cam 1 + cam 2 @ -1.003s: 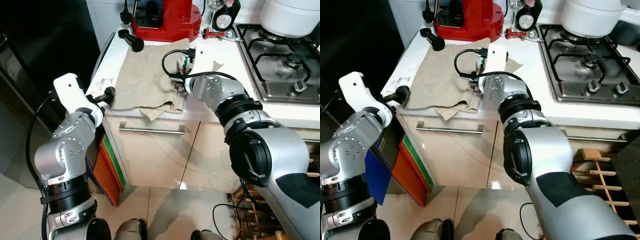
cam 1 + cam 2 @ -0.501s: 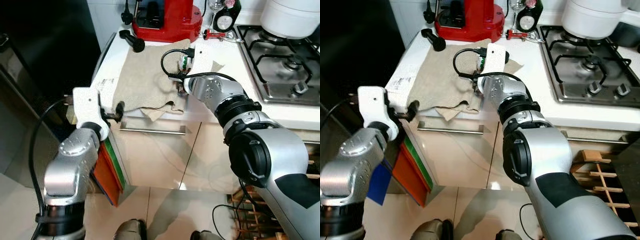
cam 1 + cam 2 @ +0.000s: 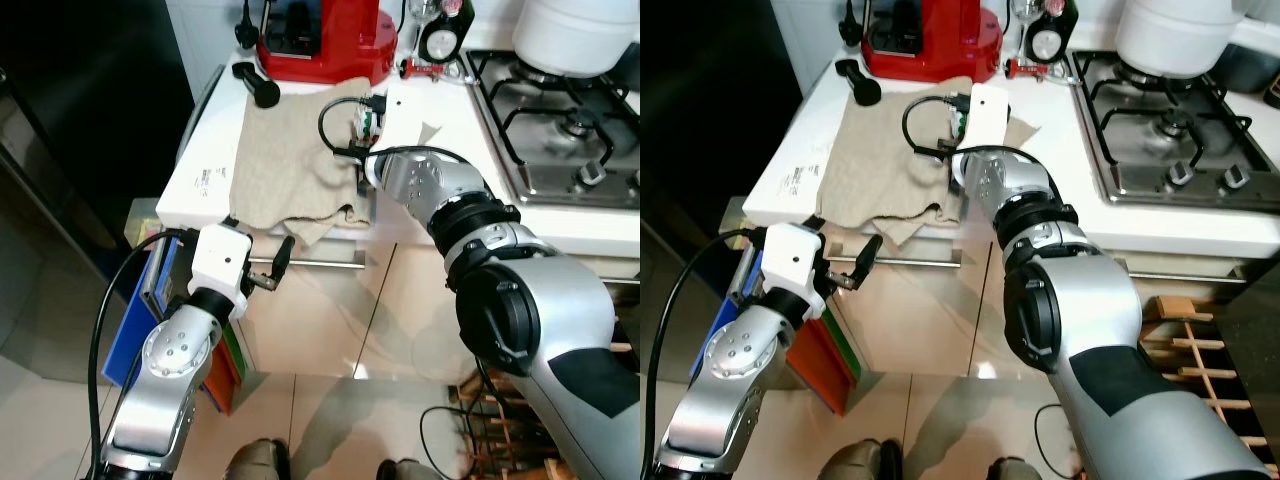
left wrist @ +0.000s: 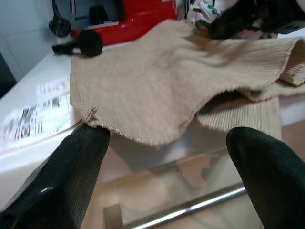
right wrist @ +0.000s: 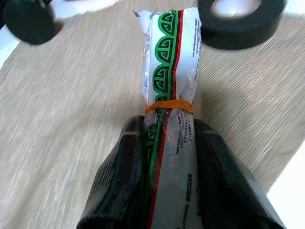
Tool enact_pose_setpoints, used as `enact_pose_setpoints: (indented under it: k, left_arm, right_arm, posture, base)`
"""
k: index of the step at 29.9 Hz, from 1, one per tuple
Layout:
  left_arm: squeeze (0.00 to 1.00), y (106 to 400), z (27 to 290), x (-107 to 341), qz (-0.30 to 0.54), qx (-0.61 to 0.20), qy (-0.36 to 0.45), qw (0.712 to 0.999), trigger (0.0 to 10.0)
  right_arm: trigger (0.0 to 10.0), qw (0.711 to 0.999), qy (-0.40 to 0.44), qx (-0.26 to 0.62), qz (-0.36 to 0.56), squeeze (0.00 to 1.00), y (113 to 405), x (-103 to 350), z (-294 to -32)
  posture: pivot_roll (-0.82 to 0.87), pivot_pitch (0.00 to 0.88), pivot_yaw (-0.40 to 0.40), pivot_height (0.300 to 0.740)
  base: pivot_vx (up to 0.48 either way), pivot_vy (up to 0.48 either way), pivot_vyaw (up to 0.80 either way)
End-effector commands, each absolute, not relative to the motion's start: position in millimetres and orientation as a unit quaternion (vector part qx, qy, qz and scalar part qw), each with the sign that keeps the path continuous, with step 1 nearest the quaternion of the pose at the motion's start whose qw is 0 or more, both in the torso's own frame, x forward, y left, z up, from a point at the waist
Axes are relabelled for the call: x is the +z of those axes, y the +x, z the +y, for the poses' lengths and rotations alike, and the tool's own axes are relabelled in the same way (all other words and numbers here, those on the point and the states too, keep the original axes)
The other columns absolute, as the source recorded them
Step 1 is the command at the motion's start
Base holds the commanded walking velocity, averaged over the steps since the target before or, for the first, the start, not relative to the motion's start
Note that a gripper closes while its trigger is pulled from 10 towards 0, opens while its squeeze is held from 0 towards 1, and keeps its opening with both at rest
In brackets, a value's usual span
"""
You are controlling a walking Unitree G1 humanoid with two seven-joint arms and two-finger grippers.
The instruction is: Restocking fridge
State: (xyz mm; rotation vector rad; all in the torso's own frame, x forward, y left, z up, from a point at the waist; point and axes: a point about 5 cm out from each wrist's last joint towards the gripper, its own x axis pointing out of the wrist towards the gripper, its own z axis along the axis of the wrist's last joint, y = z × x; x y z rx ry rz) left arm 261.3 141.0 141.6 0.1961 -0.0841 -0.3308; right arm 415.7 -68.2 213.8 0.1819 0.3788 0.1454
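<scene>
At the far left of the left eye view stands the tall black fridge (image 3: 70, 110), its dark door running down the upper left of the frame, close beside the white countertop (image 3: 210, 160). In the lower left, the left gripper (image 3: 262, 270) hangs just below the counter's front edge, near the long steel drawer handle (image 3: 320, 264); its two black fingers are spread wide with nothing between them, and the left wrist view looks between them at the overhanging hem of the beige ribbed cloth (image 4: 157, 86), so this arm seems parked low, out of the way, perhaps free for the fridge door. Below it, blue and orange flat folders (image 3: 150, 320) lean in the gap beside the cabinet. Toward the upper middle, the cloth spreads across the counter with a printed paper slip (image 3: 213, 177) at its left edge, a black knobbed handle (image 3: 255, 85) and a red kitchen machine (image 3: 320, 35) behind it. Right of centre, the right gripper (image 5: 167, 143) rests on the cloth, its fingers pressed together on the lower end of a white plastic packet printed with green and red patterns and bound by an orange rubber band (image 5: 169, 71); the packet lies flat on the cloth, pointing toward a black tape roll (image 5: 240, 19), and the low pinch probably lets it be lifted lengthwise. At the far right sits the steel gas hob (image 3: 560, 120) with a white pot (image 3: 580, 30).
</scene>
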Motion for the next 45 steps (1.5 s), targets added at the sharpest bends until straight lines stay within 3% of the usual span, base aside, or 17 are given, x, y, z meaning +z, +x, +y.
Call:
enact_pose_setpoints:
  k: [1,12,15,16,17,45]
  left_arm:
    - [0.0,261.9,139.6,143.2,-0.049,-0.17,0.1,0.979,10.0]
    - [0.0,260.7,135.3,139.5,-0.061,-0.177,0.091,0.978,10.0]
    - [0.0,261.7,134.5,140.7,-0.066,-0.17,0.089,0.979,10.0]
    - [0.0,262.0,134.4,142.0,-0.07,-0.168,0.088,0.979,10.0]
    - [0.0,261.8,134.4,143.8,-0.075,-0.166,0.088,0.979,10.0]
    - [0.0,261.8,134.4,143.8,-0.075,-0.166,0.088,0.979,10.0]
  right_arm:
    - [0.0,0.985,0.074,0.062,0.141,0.55,420.6,232.5,-73.3]
    - [0.0,0.998,0.039,0.032,0.037,0.54,425.0,263.2,-83.4]
    - [0.0,1.0,-0.003,0.008,-0.023,0.51,422.5,268.1,-87.8]
    - [0.0,0.999,-0.015,0.002,-0.042,0.37,420.7,268.7,-89.1]
    - [0.0,0.998,-0.029,-0.007,-0.058,0.0,418.6,268.4,-91.0]
    - [0.0,0.998,-0.029,-0.007,-0.058,0.0,418.6,268.4,-91.0]
  posture:
    - [0.08,0.069,0.011,0.74]
    - [0.07,0.071,0.008,0.74]
    - [0.07,0.069,0.001,0.74]
    - [0.07,0.068,-0.005,0.74]
    - [0.07,0.068,-0.005,0.74]
    - [0.07,0.068,-0.005,0.74]
  base:
    - [0.0,0.0,0.0]
    - [0.0,0.0,0.0]
    - [0.0,0.0,0.0]
    - [0.0,0.0,0.0]
    - [0.0,0.0,0.0]
    - [0.0,0.0,0.0]
